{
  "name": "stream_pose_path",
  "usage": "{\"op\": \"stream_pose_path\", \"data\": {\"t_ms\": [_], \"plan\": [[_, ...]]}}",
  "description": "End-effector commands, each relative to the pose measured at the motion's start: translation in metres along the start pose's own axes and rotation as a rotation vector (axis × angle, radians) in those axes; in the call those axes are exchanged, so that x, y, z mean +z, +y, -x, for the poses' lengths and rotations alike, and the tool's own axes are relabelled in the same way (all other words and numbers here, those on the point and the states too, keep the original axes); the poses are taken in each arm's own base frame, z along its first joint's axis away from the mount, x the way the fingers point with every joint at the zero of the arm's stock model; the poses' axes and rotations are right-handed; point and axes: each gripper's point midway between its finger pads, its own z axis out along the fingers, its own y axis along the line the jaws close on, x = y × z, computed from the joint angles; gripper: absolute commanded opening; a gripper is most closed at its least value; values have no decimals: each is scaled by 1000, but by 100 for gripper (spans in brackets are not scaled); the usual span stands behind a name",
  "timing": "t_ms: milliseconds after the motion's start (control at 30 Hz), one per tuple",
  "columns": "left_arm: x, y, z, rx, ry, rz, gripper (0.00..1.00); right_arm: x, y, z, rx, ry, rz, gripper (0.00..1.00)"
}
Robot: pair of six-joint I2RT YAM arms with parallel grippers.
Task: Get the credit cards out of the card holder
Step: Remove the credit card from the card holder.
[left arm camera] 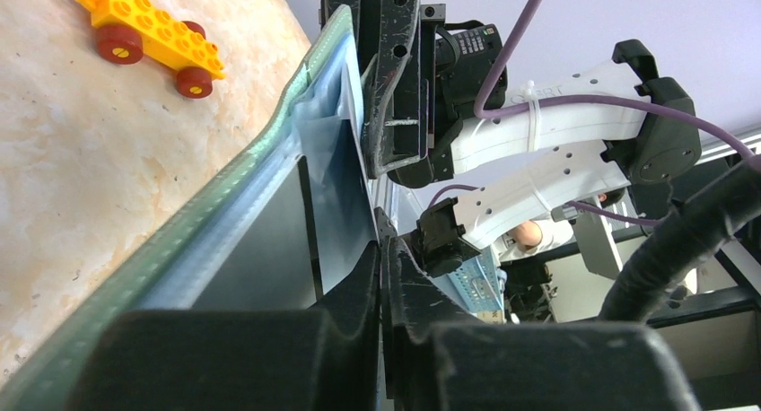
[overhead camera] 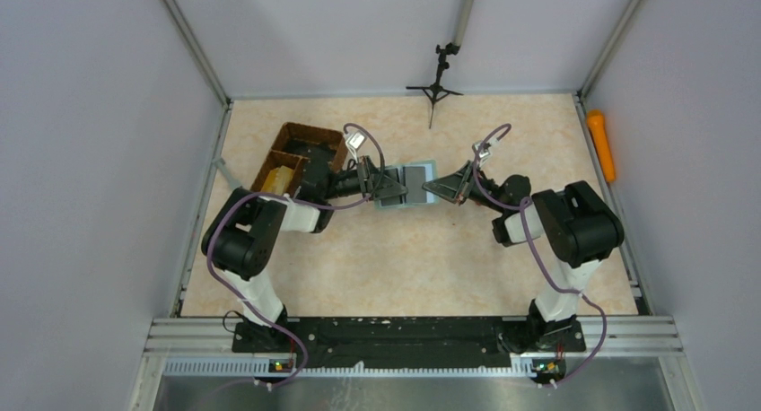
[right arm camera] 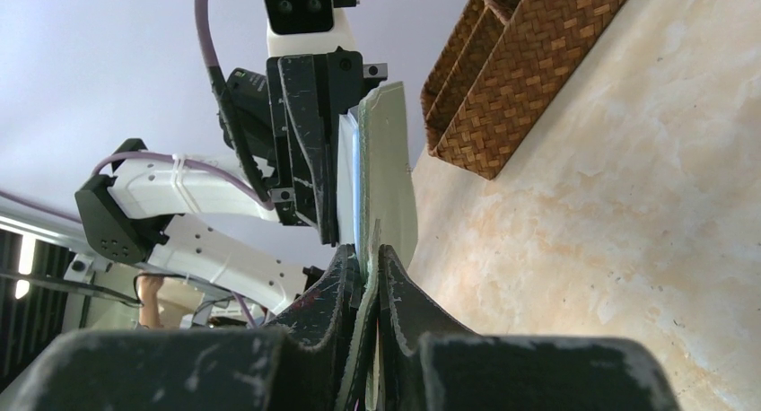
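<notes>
Beige marbled table (overhead camera: 404, 267), lilac walls on three sides. I see the card holder (overhead camera: 408, 187) spread open, its long axis running straight from my left gripper (overhead camera: 384, 191) to my right gripper (overhead camera: 441, 191). The right one is clamped tight on one end; the left one's fingers are at the holder's middle. Just outboard of the left gripper sits the wicker tray (overhead camera: 301, 131), with a yellow block (overhead camera: 281, 178) in its small near compartment. Nearer than both grippers, bare tabletop stretches to the bases.

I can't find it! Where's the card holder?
Top view: the card holder is in the middle, just right of the wicker tray, pinched at its right end by the right arm's jaws, with the left arm's jaws at its middle.
</notes>
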Motion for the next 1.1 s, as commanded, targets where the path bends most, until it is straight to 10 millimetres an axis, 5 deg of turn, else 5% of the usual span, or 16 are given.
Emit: {"op": "stream_pose_path", "data": {"t_ms": [0,467,800,933,1067], "plan": [[-1,-7,9,61,-27,-24,0,5,24,3,-124,2,109,0],[-17,11,20,43,-87,62,0,0,30,8,-135,-12,126,0],[-12,6,18,36,-62,19,0,-1,31,7,-130,-9,135,0],[-9,6,15,34,-48,16,0,3,32,4,-129,8,142,22],[-7,7,14,35,-41,20,0,4,32,2,-130,16,136,22]]}}
